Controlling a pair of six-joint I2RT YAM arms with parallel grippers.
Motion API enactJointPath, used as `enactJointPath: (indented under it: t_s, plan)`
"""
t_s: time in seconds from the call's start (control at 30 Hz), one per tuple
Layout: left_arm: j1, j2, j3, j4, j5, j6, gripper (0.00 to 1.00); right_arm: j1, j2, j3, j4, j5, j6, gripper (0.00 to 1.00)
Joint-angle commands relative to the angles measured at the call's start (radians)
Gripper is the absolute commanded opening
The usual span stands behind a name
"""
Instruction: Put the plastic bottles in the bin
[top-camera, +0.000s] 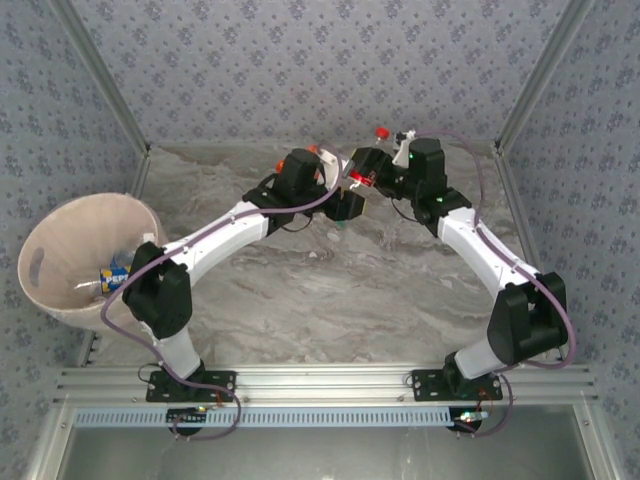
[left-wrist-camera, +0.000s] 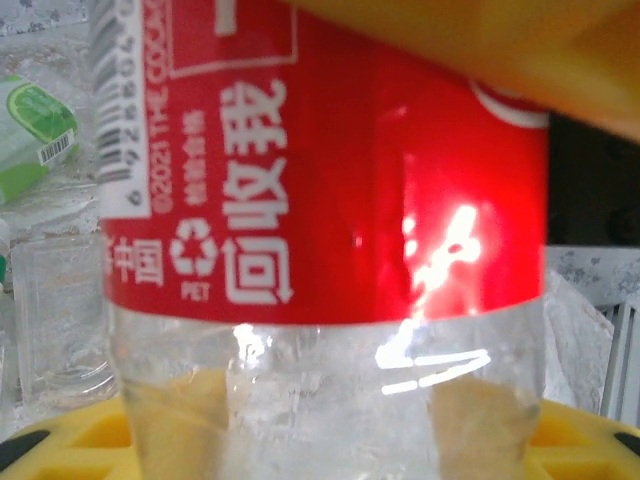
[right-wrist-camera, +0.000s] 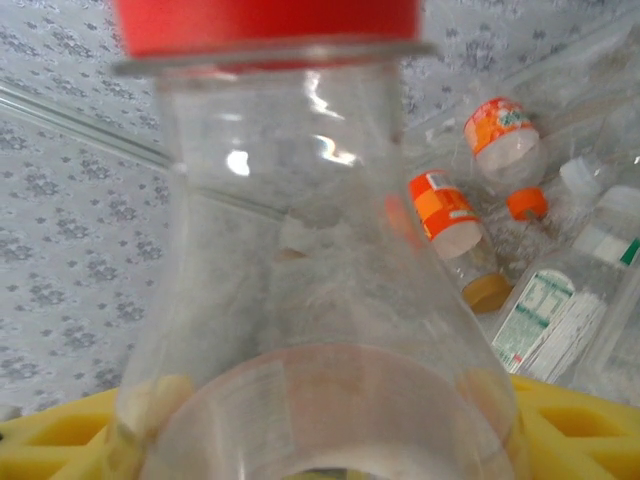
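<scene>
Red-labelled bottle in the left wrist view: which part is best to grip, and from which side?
Probably the clear, straight-walled stretch next to the label of the red-labelled bottle, approached side-on so the hold spans its round width. Its neck under the red cap tapers and would likely slip.

- Top ext.: you look down from above the near edge, whole table (top-camera: 330, 290).
- L wrist: v. close on red-label bottle (left-wrist-camera: 330, 200).
- R wrist: same bottle (right-wrist-camera: 320, 300), cap end.

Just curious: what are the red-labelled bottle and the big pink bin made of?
Red-labelled bottle: clear glossy plastic, see-through with bright glints; its label carries a PET recycling mark. Bin: probably matte pale pink plastic, from its smooth moulded wall and handle slot.
</scene>
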Motion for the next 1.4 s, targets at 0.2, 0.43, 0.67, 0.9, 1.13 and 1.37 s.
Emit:
enactJointPath:
  t_s: [0.2,0.43,0.67,0.9,1.13,1.37]
  plan:
    - [0.023,-0.033,-0.077,0.03,-0.051,-0.021,0.49,-0.123,-0.117,-0.082,0.11,-0.155,0.174,0.88]
    - [0.046,-0.071,-0.122,0.059,-0.059,-0.045,0.48,-0.195,-0.194,-0.148,0.214,-0.242,0.184,0.97]
    - [0.08,-0.132,-0.162,0.075,-0.072,-0.074,0.48,-0.212,-0.236,-0.233,0.315,-0.227,0.115,1.0]
    - [0.113,-0.331,-0.217,0.014,-0.191,-0.049,0.48,-0.212,-0.248,-0.352,0.382,-0.088,0.08,1.0]
    - [0.143,-0.558,-0.19,-0.194,-0.421,0.018,0.48,-0.204,-0.228,-0.334,0.238,-0.024,-0.007,1.0]
    - [0.179,-0.677,-0.059,-0.454,-0.659,0.085,0.47,-0.182,-0.192,-0.279,0.171,-0.007,-0.054,1.0]
